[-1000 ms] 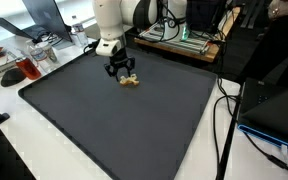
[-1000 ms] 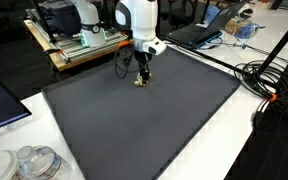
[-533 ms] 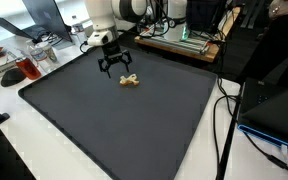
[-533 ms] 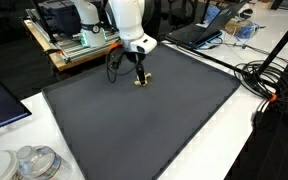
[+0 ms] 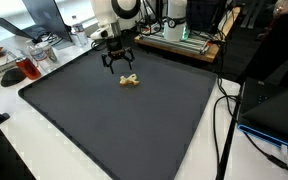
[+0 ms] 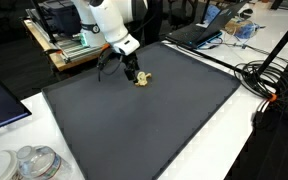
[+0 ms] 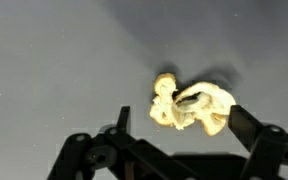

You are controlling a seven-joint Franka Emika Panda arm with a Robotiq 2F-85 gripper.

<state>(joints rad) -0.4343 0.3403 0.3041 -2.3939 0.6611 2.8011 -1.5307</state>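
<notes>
A small pale yellow crumpled object (image 5: 130, 81) (image 6: 142, 79) lies on the dark grey mat (image 5: 124, 125) near its far edge. My gripper (image 5: 118, 64) (image 6: 130, 74) hangs open a little above and behind it, holding nothing. In the wrist view the yellow object (image 7: 191, 105) rests on the mat between and beyond the two black fingers (image 7: 248, 128), apart from both; my gripper (image 7: 180, 125) comes in from the bottom of that view.
A wooden platform with electronics (image 5: 184, 40) (image 6: 79, 45) stands behind the mat. Cables (image 6: 269, 85) trail along one side. A laptop (image 6: 209, 25) sits at the back. Plastic containers (image 6: 29, 162) and a red object (image 5: 14, 72) lie off the mat.
The gripper has opened, released the yellow object onto the mat, and risen up and back away from it. The object stays where it was set.
</notes>
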